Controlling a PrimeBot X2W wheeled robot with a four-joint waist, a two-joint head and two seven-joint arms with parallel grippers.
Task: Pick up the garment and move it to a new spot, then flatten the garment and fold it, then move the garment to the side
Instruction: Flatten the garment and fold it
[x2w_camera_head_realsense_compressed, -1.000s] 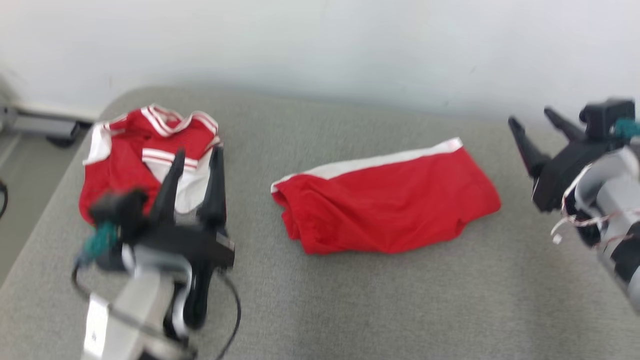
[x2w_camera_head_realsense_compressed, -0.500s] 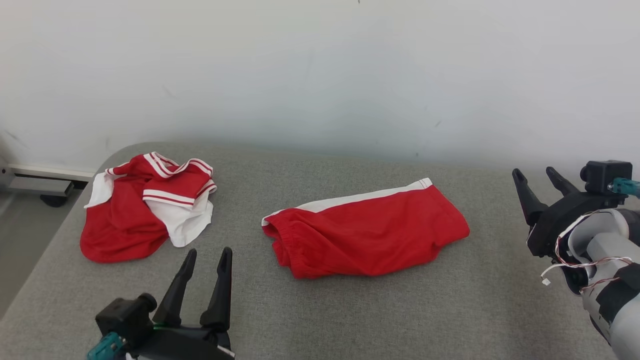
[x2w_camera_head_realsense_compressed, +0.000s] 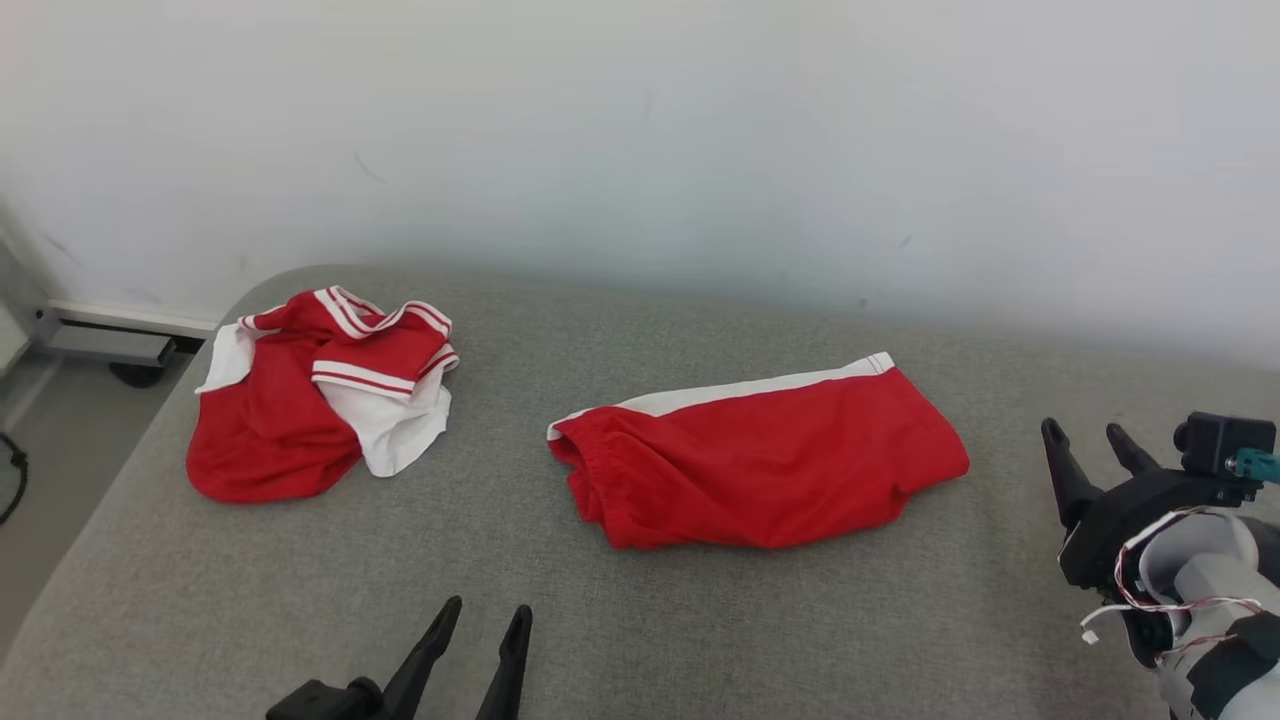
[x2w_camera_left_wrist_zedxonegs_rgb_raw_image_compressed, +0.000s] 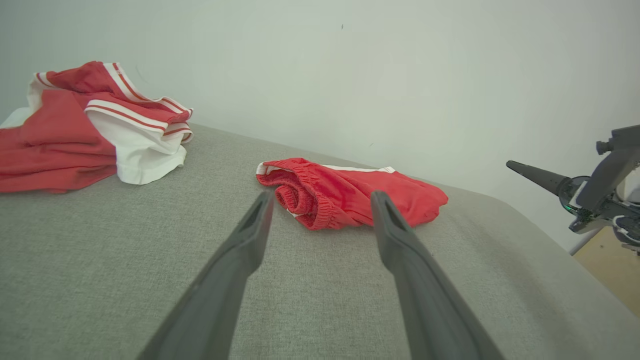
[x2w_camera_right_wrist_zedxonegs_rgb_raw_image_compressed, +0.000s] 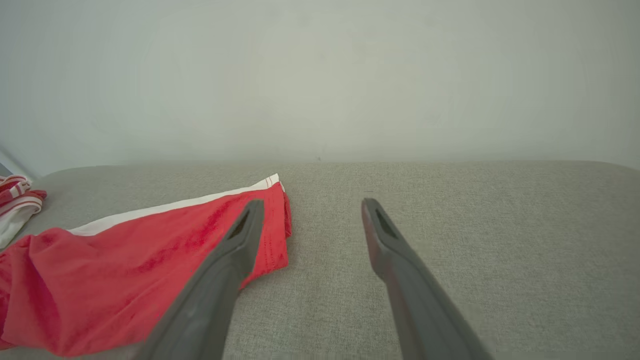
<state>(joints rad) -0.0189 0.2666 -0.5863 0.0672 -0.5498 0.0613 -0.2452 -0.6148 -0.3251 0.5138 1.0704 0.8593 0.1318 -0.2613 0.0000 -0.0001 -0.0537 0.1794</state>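
Red shorts (x2w_camera_head_realsense_compressed: 760, 470) are lying on grey padding (x2w_camera_head_realsense_compressed: 760, 630); left gripper (x2w_camera_head_realsense_compressed: 487, 608) and right gripper (x2w_camera_head_realsense_compressed: 1080, 428) are hovering, fingers apart, empty.

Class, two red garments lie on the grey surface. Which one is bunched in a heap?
The striped shirt on the left, rumpled with white patches showing; the shorts in the middle lie fairly flat.
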